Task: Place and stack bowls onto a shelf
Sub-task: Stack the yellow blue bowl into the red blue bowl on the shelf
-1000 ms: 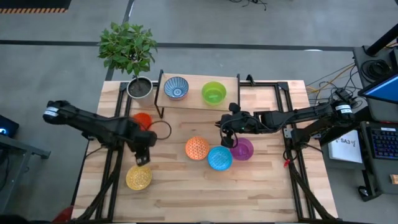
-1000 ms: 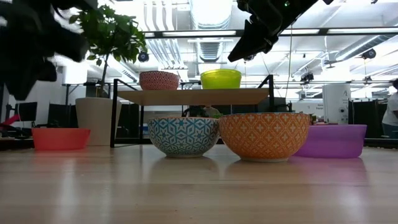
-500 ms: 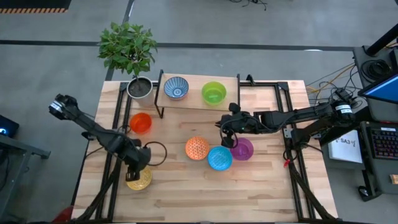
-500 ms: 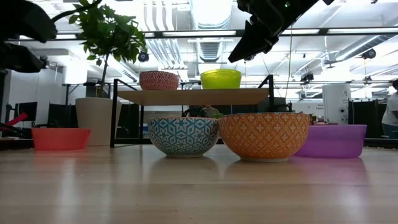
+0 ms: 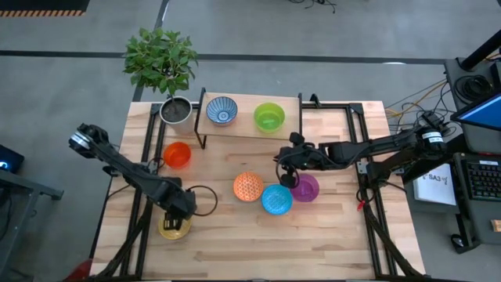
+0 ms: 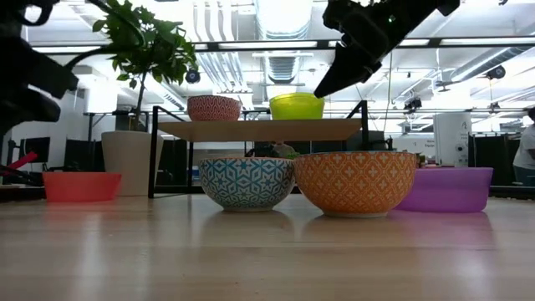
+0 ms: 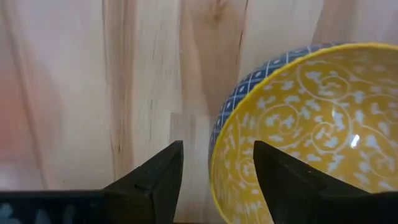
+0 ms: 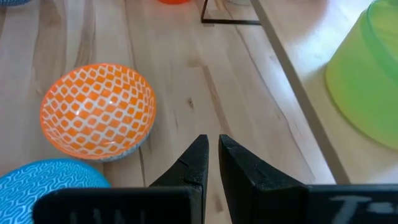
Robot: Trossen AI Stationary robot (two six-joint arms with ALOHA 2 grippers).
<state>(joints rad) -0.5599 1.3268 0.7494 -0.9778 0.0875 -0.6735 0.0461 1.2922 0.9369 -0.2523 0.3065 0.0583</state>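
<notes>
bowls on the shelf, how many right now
2: the blue-white patterned bowl at the left end of the shelf and the green bowl toward its right end, apart.

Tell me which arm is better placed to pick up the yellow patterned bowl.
The left. Its gripper is open directly at the yellow patterned bowl, with the rim between its fingers. The right gripper, nearly shut, hangs far away near the purple bowl.

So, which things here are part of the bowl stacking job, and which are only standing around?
Part of the job:
shelf
blue-white bowl and green bowl on it
red-orange bowl
orange patterned bowl
bright blue bowl
purple bowl
yellow bowl

Only standing around:
plant in its grey pot
</notes>
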